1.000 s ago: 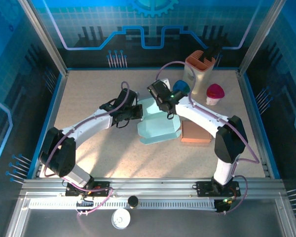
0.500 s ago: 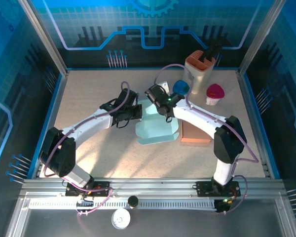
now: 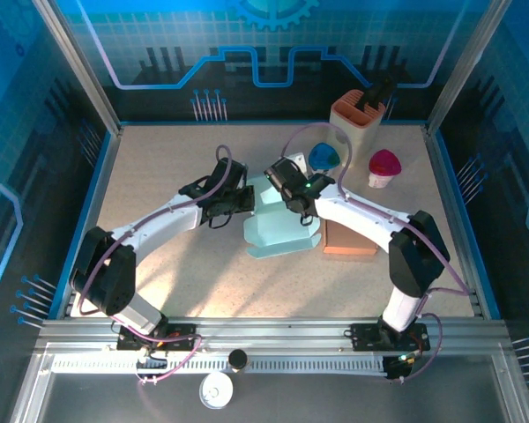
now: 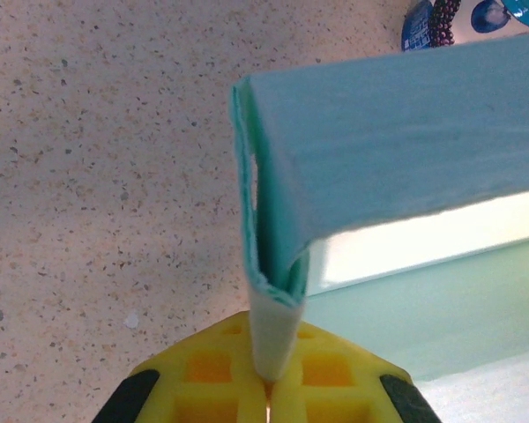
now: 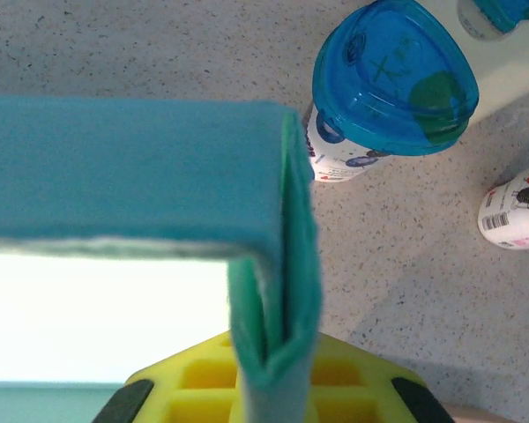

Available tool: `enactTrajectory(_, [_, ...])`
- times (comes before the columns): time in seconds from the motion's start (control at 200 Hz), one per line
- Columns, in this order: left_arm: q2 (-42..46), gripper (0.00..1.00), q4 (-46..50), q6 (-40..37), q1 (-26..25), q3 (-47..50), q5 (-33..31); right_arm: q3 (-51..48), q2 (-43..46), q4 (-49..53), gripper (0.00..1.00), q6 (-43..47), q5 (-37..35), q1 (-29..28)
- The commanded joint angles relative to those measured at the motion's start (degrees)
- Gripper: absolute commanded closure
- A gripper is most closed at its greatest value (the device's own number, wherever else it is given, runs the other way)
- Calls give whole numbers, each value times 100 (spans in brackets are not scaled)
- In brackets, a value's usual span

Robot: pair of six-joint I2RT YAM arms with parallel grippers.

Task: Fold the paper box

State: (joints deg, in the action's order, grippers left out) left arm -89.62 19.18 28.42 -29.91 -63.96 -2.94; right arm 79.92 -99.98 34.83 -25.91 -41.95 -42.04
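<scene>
Top view: one paper box [image 3: 282,227] mid-counter [image 3: 159,176], two claws on its far end. Wrist cams give the grips: left claw [image 4: 269,374] pinching the box's doubled left wall, right claw [image 5: 273,370] pinching the right wall. Two lidded cups: blue cup [image 5: 392,75], pink cup [image 3: 383,167]. One brown block [image 3: 348,240], partly under the right arm. Box interior washed out white.

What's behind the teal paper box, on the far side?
Beyond the light teal paper box stands a blue-lidded plastic cup, with a pink-capped white pot farther right. The box's raised wall covers part of that cup.
</scene>
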Motion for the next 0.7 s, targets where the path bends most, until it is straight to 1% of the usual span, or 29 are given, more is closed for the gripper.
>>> enactTrajectory(0.0, [-75, 100, -95, -30, -36, 31, -142, -70, -114, -137, 100, -45, -146, -53])
enactTrajectory(0.17, [-114, 100, -712, -10, -36, 559, -371, -365, -238, -416, 100, -140, 119, -129])
enactTrajectory(0.295, [-280, 100, -1334, 79, -29, 998, -397, -602, -300, -705, 100, -172, 305, -128])
enactTrajectory(0.42, [-466, 97, -1934, 257, -34, 1395, -372, -665, -411, -802, 100, -160, 355, -144])
enactTrajectory(0.545, [-651, 89, -2247, 347, -35, 1594, -341, -690, -490, -823, 100, -160, 385, -146])
enactTrajectory(0.695, [-834, 88, -2434, 409, -37, 1692, -300, -732, -506, -863, 100, -161, 412, -146])
